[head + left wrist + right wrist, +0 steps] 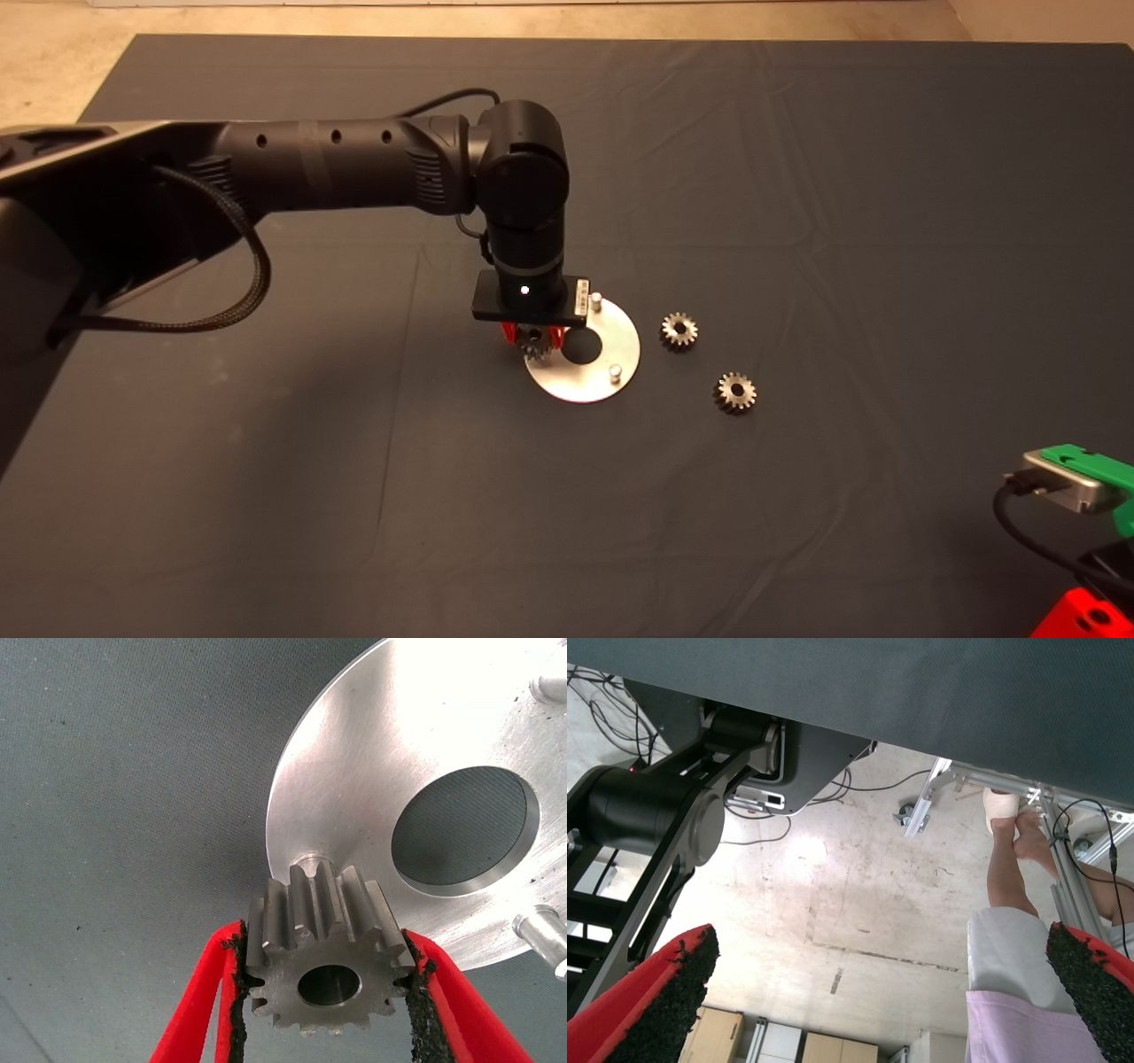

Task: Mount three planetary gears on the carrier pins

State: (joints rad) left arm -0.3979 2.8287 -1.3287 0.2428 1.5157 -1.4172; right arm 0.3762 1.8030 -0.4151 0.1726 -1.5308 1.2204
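The first of the three gears is about to go on. The left gripper (534, 341) stands at the near-left part of the disc (611, 350), its red fingers (199, 1010) clamped on opposite sides of a gear (323, 957) held flat, bore facing up toward the wrist camera. In the left wrist view the bore looks dark and empty, and a short stub of metal sits on the disc right behind the gear — I judge the gear to be not yet on the third pin, its bore still out of line with it.

The next move, as I read it, is a shift to line the bore up with the pin, then a straight push down with the gear kept level so the bore does not bind, then a release once it rests on the disc.

The other two pins stand bare — one at the far rim (596, 299), one at the near-right rim (614, 370). Two more gears lie flat on the mat to the right of the disc, one just beside it (679, 330), the other (735, 392) a little nearer and further right.

The gears are silvery-grey, with pointed teeth and a round centre hole; the disc is flat and shiny with a large hole in the middle.

The right gripper (1085, 483) waits at the lower right edge, fingers spread wide with nothing between them.
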